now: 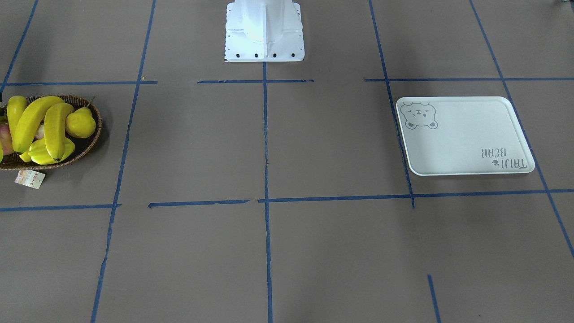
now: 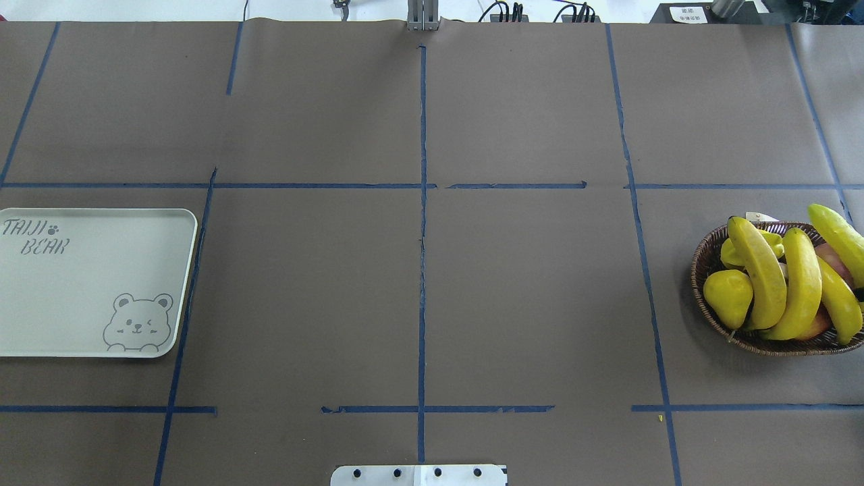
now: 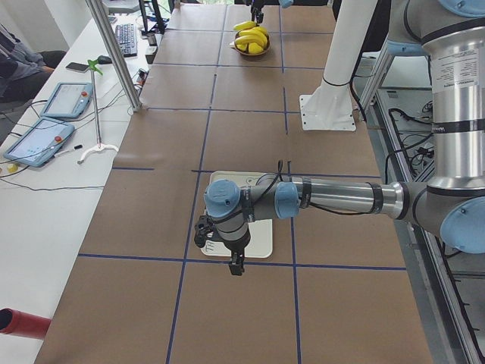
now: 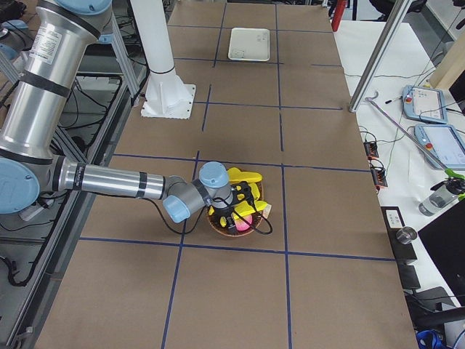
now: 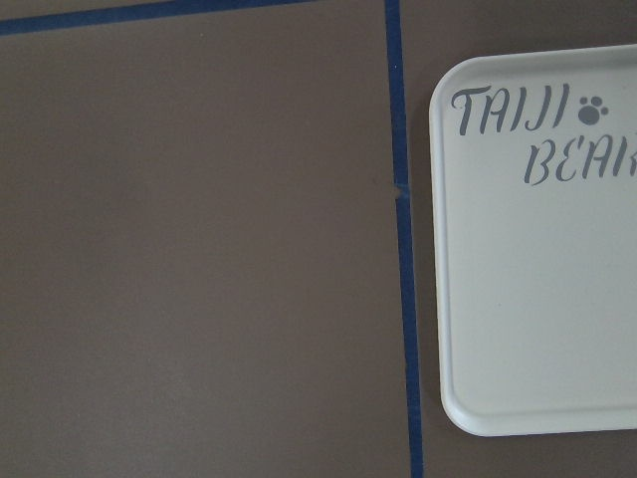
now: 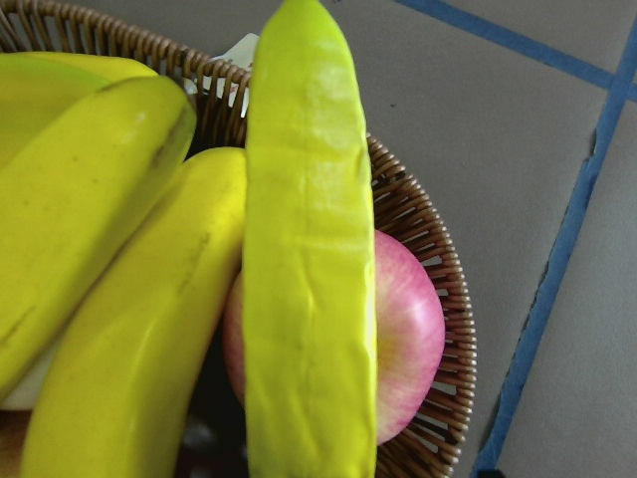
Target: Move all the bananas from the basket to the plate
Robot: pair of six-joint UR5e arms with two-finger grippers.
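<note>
While the right gripper (image 4: 237,212) is hanging just above the basket (image 2: 776,345), still spread wide but starting to close, the task is looking as though it is only beginning. All four bananas (image 2: 803,287) are lying in the basket at the robot's right end of the table (image 2: 526,304), piled over a pear (image 2: 727,297) and a pink apple (image 6: 413,329). From the right wrist, a greenish banana (image 6: 309,249) is filling the middle of the picture, running straight up and down it, riding on the apple with its upper tip poking past the woven rim. From overhead, the bananas are lying side by side, curved, their long axes running mostly from the robot's side toward the far side of the table, each tilting a little. I am judging that the next move is calling for a straight drop onto whichever banana is lying uppermost, the jaws closing across its narrow width near the middle, crosswise to that long axis. Far across the table, well apart from the basket, the plate (image 2: 88,283) is sitting bare at the robot's left end. The left gripper (image 3: 233,262) is hovering by its outer edge; whether that one is spread or closed I cannot tell. The carry is looking long, so a hand-over may be needed.
</note>
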